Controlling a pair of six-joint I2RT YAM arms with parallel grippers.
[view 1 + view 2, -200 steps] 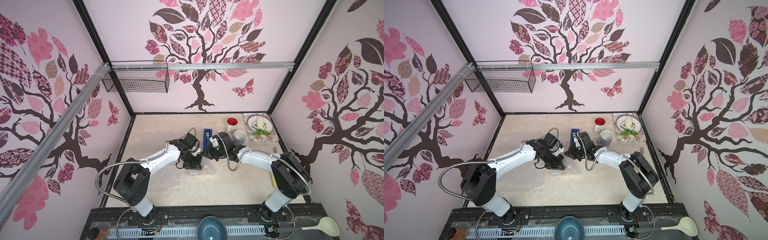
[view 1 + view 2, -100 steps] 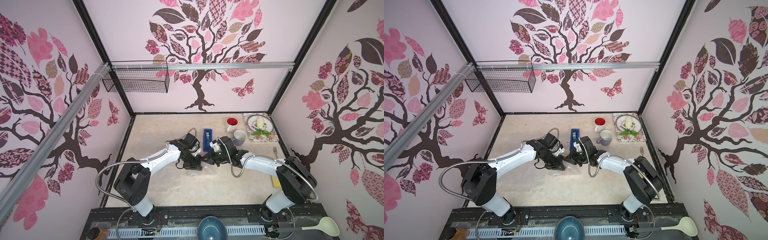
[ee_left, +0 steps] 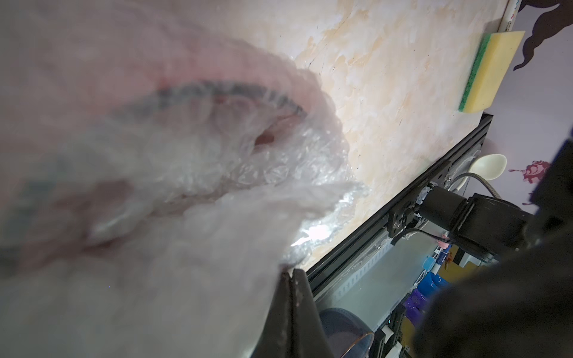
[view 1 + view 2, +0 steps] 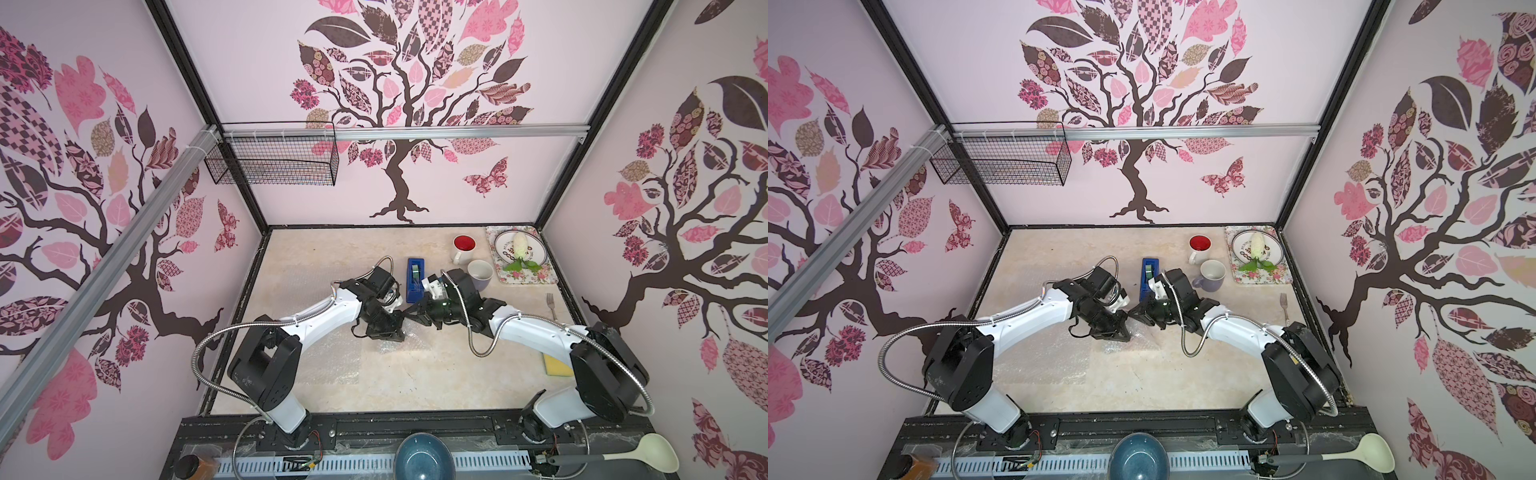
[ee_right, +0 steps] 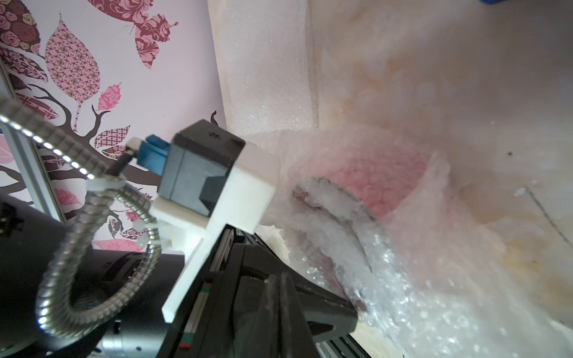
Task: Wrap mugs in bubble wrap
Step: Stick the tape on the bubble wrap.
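Your left fingers (image 3: pixel 297 310) are pressed together on an edge of the bubble wrap (image 4: pixel 409 340). Something pink shows through the film just past them. Your right fingers (image 5: pixel 291 310) are closed too, with their tips at the same bundle; the views do not show whether film is caught between them. The bundle sits just on the arm-base side of the tape dispenser (image 4: pixel 415 277). Left of the dispenser and nearer the bases, a flat sheet (image 4: pixel 332 361) of wrap lies on the worktop (image 4: pixel 436 382), with bare worktop beyond toward the front rail. Right of the dispenser stand the lavender mug (image 4: pixel 481 275) and the white mug (image 4: pixel 463 248), both upright. Farther right, a floral tray (image 4: pixel 536 276) holds a plate (image 4: pixel 498 249) with a pale vegetable (image 4: pixel 519 247).
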